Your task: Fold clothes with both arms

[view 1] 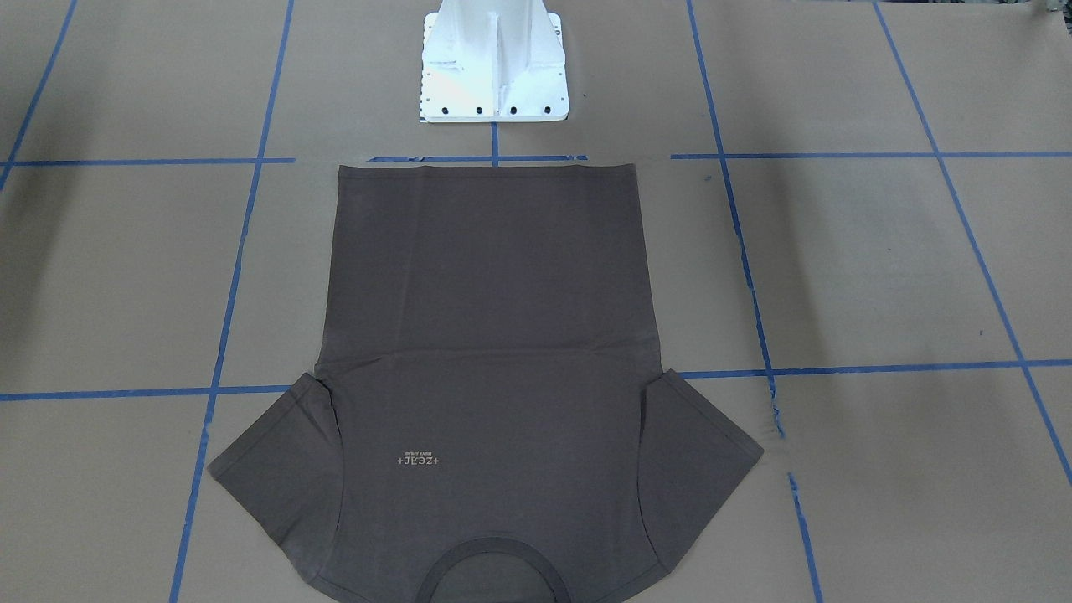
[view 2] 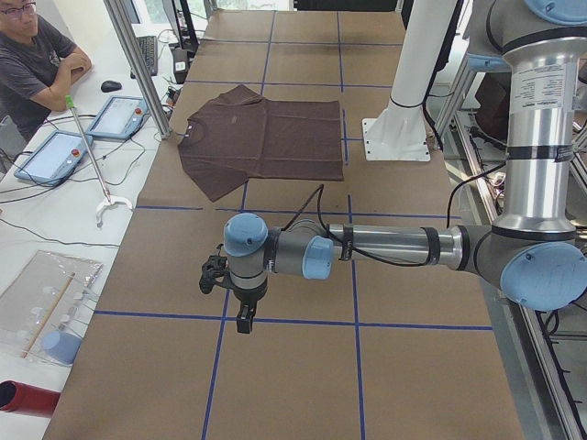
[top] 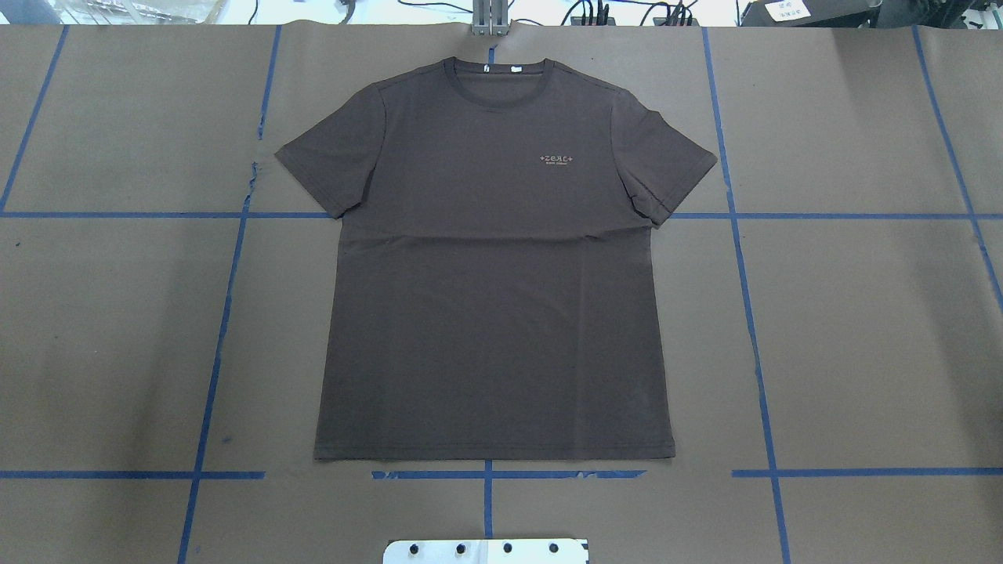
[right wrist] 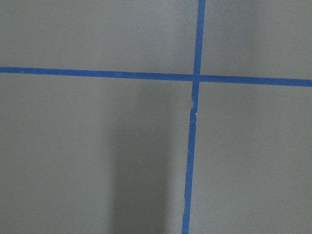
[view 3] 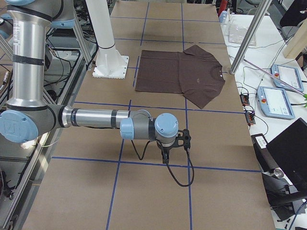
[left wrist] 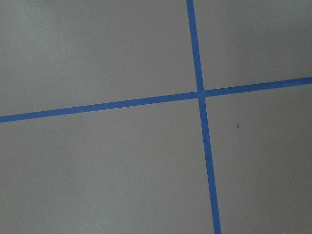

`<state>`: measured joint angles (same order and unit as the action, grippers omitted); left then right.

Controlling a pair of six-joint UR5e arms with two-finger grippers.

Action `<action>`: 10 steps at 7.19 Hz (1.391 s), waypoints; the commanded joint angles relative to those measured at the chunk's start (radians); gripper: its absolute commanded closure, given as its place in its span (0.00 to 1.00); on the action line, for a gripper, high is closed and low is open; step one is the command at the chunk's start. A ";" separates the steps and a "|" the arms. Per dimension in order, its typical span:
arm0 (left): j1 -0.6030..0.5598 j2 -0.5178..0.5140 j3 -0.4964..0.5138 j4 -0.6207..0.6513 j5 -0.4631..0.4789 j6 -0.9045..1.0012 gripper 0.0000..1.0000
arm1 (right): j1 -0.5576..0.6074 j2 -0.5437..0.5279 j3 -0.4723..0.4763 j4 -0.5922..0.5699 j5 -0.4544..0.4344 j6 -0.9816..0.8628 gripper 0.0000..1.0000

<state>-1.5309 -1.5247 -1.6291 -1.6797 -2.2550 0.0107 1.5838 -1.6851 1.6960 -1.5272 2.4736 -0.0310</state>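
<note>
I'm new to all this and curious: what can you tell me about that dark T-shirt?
The T-shirt is dark brown-grey, apparently soft knit, short-sleeved, with a round collar, a tiny white neck label and a small pale chest logo. It lies flat, front up, unfolded, sleeves spread, hem towards the robot's white pedestal. Only the paper-covered table touches it.

Dark brown-grey T-shirt, pale logo; tan table, blue tape grid.

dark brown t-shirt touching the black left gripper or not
Apart. Exterior left view shows the black left gripper over bare table, well clear of the dark brown T-shirt.
</note>
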 commanded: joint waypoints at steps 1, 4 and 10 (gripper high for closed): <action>0.000 0.000 0.000 -0.002 0.000 0.000 0.00 | 0.001 0.016 0.001 -0.001 -0.002 0.011 0.00; 0.000 -0.018 -0.021 -0.002 0.005 -0.003 0.00 | -0.002 0.086 -0.010 -0.002 -0.001 0.020 0.00; 0.015 -0.117 -0.084 -0.115 -0.005 -0.061 0.00 | -0.273 0.439 -0.177 0.092 -0.025 0.246 0.00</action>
<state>-1.5182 -1.6349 -1.7078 -1.7673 -2.2584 -0.0171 1.3776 -1.3220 1.5684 -1.4868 2.4574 0.0967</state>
